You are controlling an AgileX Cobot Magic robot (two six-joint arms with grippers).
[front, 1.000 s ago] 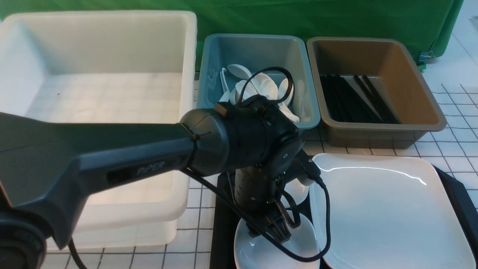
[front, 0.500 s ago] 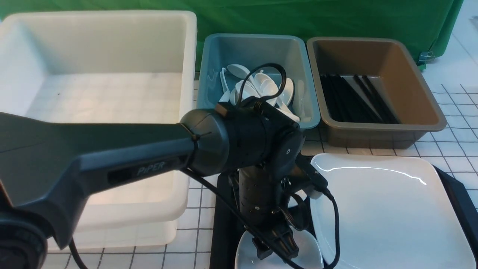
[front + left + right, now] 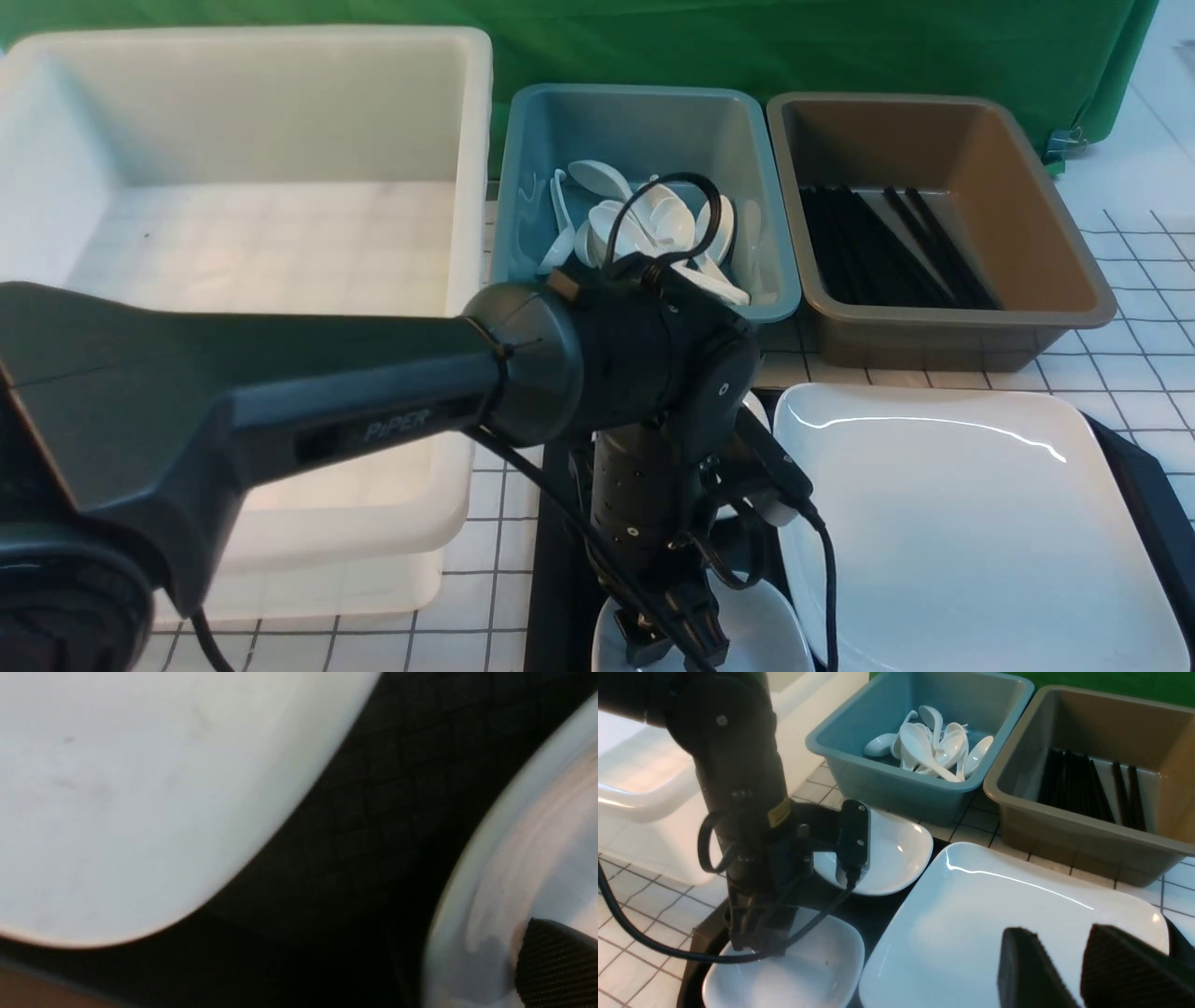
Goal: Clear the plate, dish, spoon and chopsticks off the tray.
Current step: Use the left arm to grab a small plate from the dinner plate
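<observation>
The large white plate [image 3: 971, 523] [image 3: 971, 919] lies on the right of the black tray [image 3: 555, 560] [image 3: 878, 914]. A small white dish [image 3: 756, 635] [image 3: 808, 970] sits at the tray's near left, and a second one [image 3: 892, 854] lies behind it. My left gripper [image 3: 667, 644] [image 3: 754, 945] points straight down at the near dish's far edge, open. One of its fingertips [image 3: 556, 966] is inside that dish. Outside the front view hangs my right gripper [image 3: 1057, 931], open with nothing in it. No spoon or chopsticks show on the tray.
A big white tub [image 3: 261, 233] stands at the left, close beside the left arm. Behind the tray are a blue tub [image 3: 644, 187] with several white spoons and a brown tub [image 3: 934, 215] with black sticks. Green cloth hangs at the back.
My left arm has sunk and its gripper has come down and nearer, onto the near dish. The plate has hardly moved, but the near dish has slid nearer.
</observation>
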